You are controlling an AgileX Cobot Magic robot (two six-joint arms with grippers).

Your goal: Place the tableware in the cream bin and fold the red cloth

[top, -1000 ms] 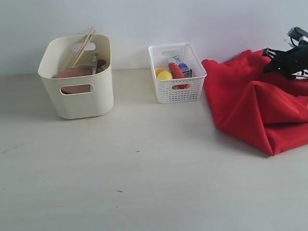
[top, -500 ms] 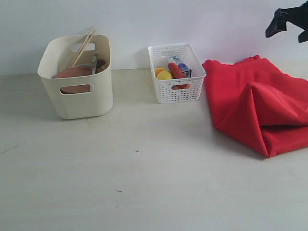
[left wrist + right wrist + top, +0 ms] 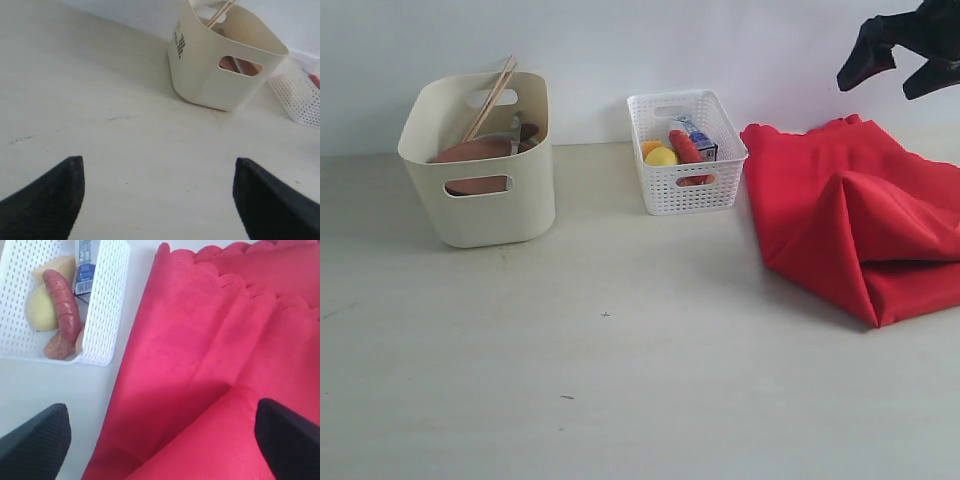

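Note:
The cream bin (image 3: 480, 160) stands at the back left and holds tableware: two wooden chopsticks (image 3: 492, 98) lean out of it, and a brown wooden plate (image 3: 472, 152) shows inside. The left wrist view also has the cream bin (image 3: 220, 65). The red cloth (image 3: 850, 215) lies folded over at the right, its scalloped edge (image 3: 240, 277) in the right wrist view. My right gripper (image 3: 898, 60) hangs open, high above the cloth's back edge, holding nothing. My left gripper (image 3: 159, 195) is open over bare table, out of the exterior view.
A white lattice basket (image 3: 688, 150) with a sausage (image 3: 62, 297), a lemon (image 3: 662, 157) and a carton stands between the bin and the cloth. A pale wall runs along the back of the table (image 3: 600, 340).
My right gripper let go of the red cloth, opened and rose off it. The cloth settled into a flatter fold. The left gripper has come down a little.

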